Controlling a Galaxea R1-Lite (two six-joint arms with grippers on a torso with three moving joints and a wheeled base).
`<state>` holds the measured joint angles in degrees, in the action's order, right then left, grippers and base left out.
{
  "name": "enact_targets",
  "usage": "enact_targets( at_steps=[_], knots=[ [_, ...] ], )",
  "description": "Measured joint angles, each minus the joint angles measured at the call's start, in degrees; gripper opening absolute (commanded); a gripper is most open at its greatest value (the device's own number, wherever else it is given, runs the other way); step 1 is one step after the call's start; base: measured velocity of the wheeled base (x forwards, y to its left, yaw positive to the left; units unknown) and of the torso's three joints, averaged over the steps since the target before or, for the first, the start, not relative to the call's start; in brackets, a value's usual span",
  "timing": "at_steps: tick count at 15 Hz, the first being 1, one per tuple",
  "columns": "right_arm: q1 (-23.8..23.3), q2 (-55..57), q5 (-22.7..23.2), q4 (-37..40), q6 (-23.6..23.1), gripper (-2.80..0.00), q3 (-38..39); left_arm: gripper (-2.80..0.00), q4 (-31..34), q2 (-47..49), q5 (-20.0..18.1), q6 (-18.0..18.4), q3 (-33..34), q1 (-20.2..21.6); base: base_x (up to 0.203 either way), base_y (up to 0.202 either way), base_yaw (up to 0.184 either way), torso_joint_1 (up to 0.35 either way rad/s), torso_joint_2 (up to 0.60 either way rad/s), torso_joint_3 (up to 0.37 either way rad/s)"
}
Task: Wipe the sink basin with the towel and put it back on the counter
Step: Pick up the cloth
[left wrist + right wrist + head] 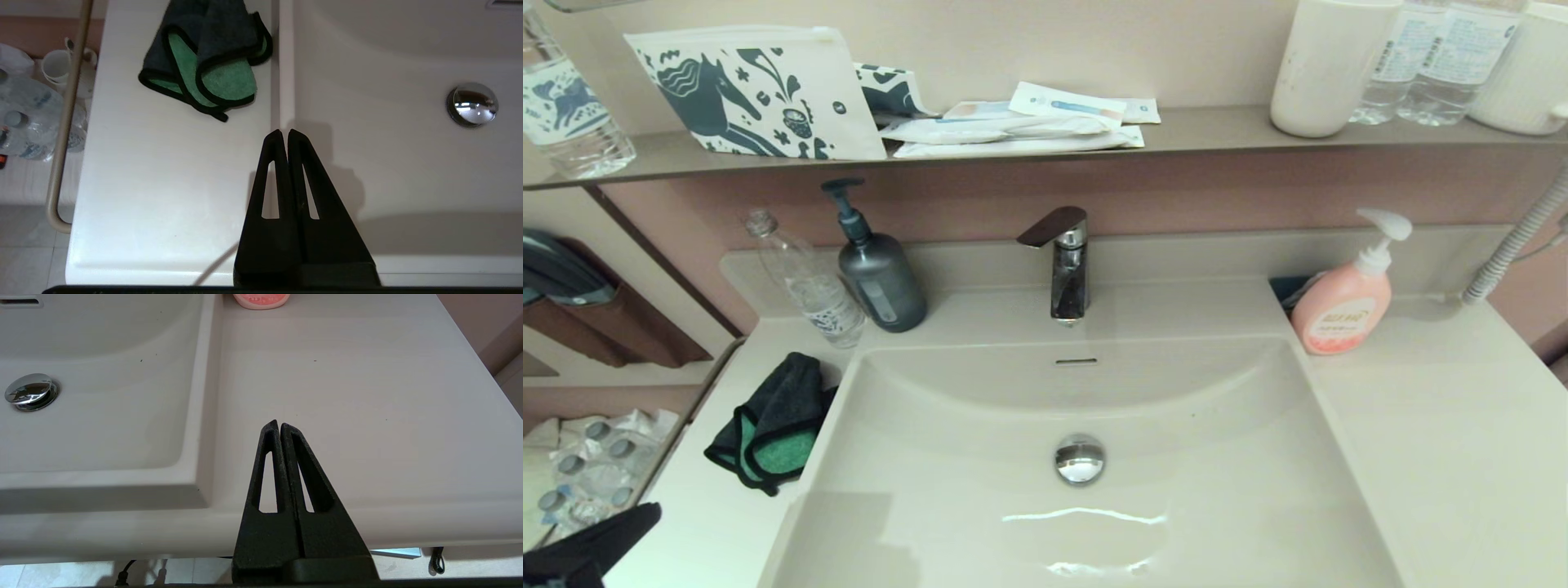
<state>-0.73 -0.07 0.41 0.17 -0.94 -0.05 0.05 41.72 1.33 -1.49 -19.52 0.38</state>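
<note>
From my remote station, items I cannot fully see:
- sink basin [980,457]: near edge cut off in the head view.
- left gripper [592,543]: only a dark corner in the head view.
- pink soap bottle [261,299]: only its base in the right wrist view.
- dark item [1289,287] behind that bottle: unidentifiable.
- shelf [1217,126] packet print: too small to read.

We count one towel [772,425], two pump bottles [876,269] [1343,302], several clear bottles [805,282], one faucet [1066,265], and two grippers [284,132] [280,424].
</note>
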Motion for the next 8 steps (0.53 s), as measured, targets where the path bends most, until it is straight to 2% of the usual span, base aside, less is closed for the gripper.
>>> enact_targets(
  at_steps=[4, 8],
  knots=[
    [0.0, 0.0, 0.0, 0.0, 0.0, -2.8, 0.0, -2.8, -0.1, 8.1, -6.0, 2.3, -1.7, 0.3, 0.0, 0.0, 0.0, 0.0, 0.0, 0.0],
    [0.0, 0.0, 0.0, 0.0, 0.0, -2.8, 0.0, -2.8, -2.3, 17.2, -8.7, 4.7, -3.9, 1.8, 0.0, 0.0, 0.0, 0.0, 0.0, 0.0]
  ],
)
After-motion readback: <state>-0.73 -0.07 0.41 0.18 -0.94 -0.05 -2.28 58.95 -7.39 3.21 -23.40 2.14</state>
